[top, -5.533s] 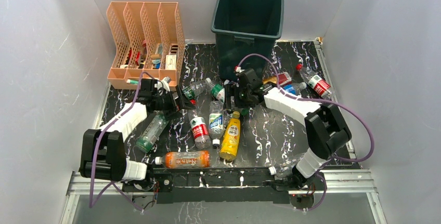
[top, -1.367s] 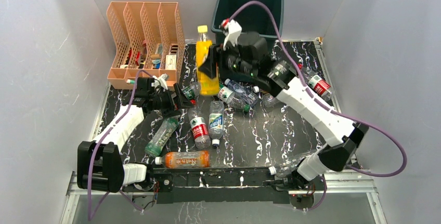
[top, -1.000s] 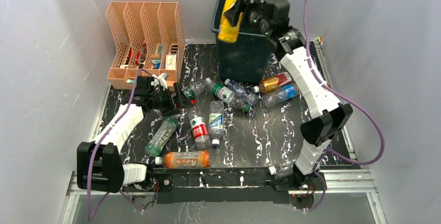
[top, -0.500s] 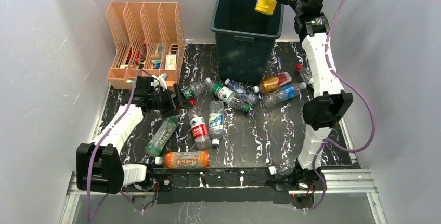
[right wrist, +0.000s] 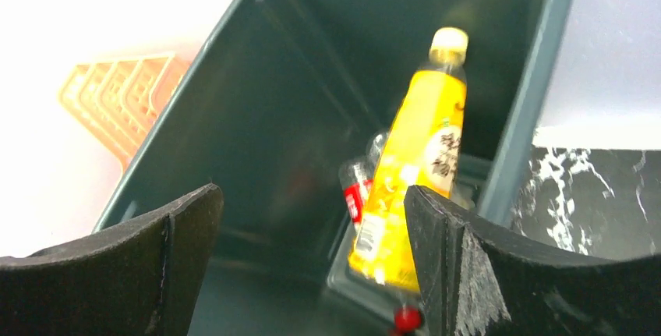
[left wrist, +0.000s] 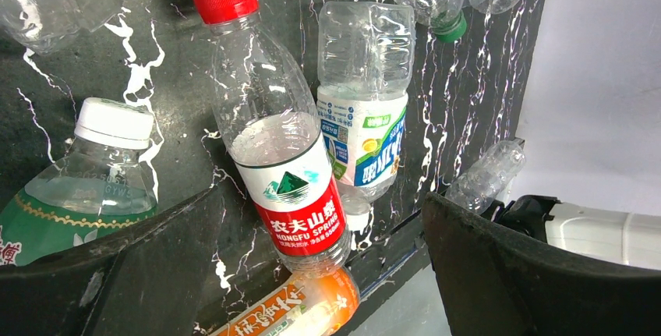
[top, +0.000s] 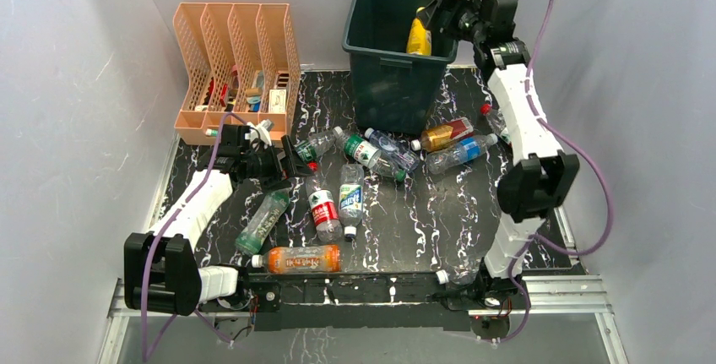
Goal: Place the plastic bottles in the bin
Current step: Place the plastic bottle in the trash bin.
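Whereas the yellow bottle point(top: 418, 35) is seen clamped above the bin point(top: 397, 94) in the frame half a sec earlier, it is now let go and is found inside the bin, cap up, still dropping. The R gripper point(top: 449, 8) is held over the rim on the R-arm side w/ its jaws spread wide and nothing between them; in the wrist view the R gripper point(right wrist: 312, 215) is pointed down into the bin point(right wrist: 257, 102), and the yellow bottle point(right wrist: 413, 172) is seen apart from both fingers. A 2nd bottle w/ a red label point(right wrist: 355, 192) is made out low in the bin, just beside it.

No change is noted for the L gripper point(top: 291, 160): it is kept low over the table, in front of the bin and toward the L arm, jaws wide apart, empty. Under the L gripper point(left wrist: 312, 203) a red-label bottle point(left wrist: 288, 196) is lying flat, untouched. The other bottles in front of the bin are not shifted, e.g. the orange bottle point(top: 300, 258), farthest from the bin.
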